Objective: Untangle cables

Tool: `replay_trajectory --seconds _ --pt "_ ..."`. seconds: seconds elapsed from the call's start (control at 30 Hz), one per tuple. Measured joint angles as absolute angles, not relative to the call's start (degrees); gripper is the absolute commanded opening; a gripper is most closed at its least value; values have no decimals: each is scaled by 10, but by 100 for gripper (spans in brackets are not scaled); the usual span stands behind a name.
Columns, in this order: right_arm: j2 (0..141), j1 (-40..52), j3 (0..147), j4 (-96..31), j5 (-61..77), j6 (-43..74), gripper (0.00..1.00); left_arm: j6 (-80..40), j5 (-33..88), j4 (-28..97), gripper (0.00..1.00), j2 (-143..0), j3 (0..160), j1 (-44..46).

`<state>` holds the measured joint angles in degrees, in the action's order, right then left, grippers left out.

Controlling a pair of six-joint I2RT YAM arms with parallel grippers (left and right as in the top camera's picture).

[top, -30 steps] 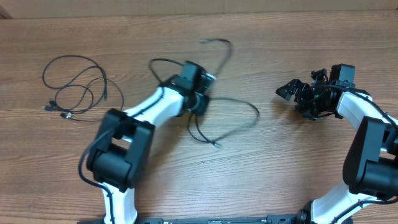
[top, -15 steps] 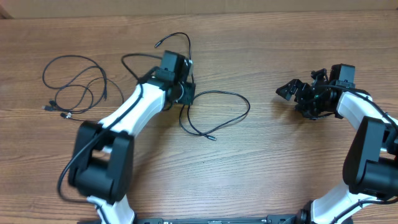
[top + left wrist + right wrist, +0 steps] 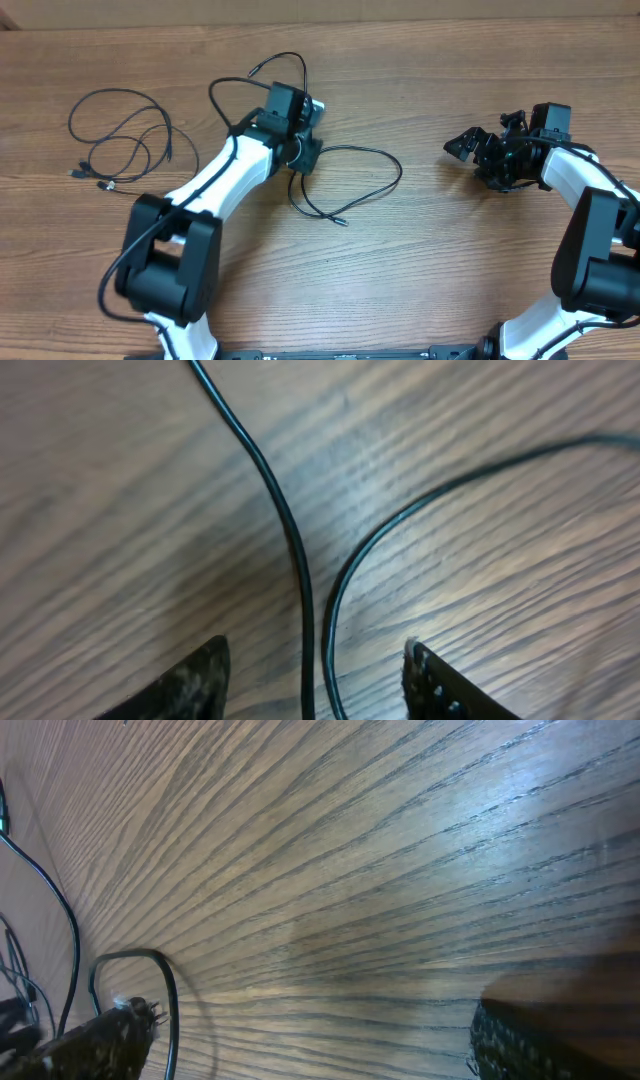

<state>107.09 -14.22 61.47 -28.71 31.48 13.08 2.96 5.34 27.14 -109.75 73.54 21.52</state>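
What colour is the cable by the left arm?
Black. The cable shows best in the left wrist view.

You get overhead straight down on the whole surface (image 3: 450, 250), left wrist close above the cables (image 3: 293, 540), seen overhead too, right wrist low, grazing along the wood.

Wood-grain table (image 3: 450, 290) — perhaps cardboard (image 3: 350, 8) behind it.

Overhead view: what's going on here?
Two arms are untangling cables on a wooden table. The left gripper is open over the middle cable, with two of its strands running between the fingers, not clamped. The right gripper is open and empty, off to the right. A looped cable lies far left, untouched.
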Motion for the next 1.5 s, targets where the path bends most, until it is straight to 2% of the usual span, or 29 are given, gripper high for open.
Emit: replay_trajectory --seconds 0.13,0.37,0.63,1.07,1.2,1.27,1.37,1.5 --pt "1071 -142 615 -287 315 131 100 48 69 256 51 -1142 735 218" --pt "1071 -142 615 -286 315 131 100 63 88 239 36 -1166 739 218" --pt "1071 -142 615 -287 315 131 100 80 82 235 38 -1169 742 233" --pt "1071 -142 615 -287 315 131 100 110 -21 209 37 -1173 743 300" --pt "1071 -142 615 -287 315 131 100 111 -27 205 43 -1178 746 300" --pt "1071 -142 615 -287 315 131 100 111 -27 201 39 -1183 752 300" --pt "1071 -142 615 -287 315 131 100 112 -22 197 24 -1192 761 300" --pt "1071 -142 615 -286 315 131 100 114 -20 192 23 -1200 768 300"
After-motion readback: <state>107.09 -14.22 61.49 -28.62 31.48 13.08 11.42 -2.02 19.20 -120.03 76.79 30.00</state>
